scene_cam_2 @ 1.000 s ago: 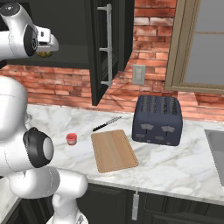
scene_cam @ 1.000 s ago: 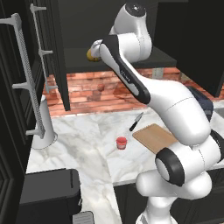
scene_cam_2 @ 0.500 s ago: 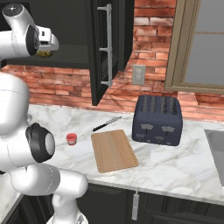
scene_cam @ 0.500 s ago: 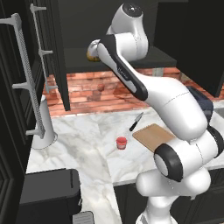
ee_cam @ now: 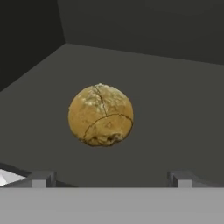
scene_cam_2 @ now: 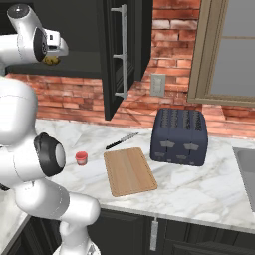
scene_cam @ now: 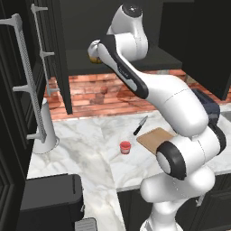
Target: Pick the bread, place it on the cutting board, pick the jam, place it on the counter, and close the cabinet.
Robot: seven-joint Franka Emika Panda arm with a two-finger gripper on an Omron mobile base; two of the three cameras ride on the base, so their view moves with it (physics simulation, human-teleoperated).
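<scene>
A: Why is the jam point(scene_cam: 125, 147) on the counter point(scene_cam_2: 209, 195) beside the board point(scene_cam_2: 129, 170)?
B: That step looks finished; the board is bare for the bread point(ee_cam: 100, 115).
A: And the gripper point(ee_cam: 109, 178)?
B: Spread wide, tips either side, short of the bread on the cabinet point(scene_cam_2: 113, 50) shelf. Open shelf around it, walls well back, door ajar.

No text, label, brand or number is legible anywhere.
</scene>
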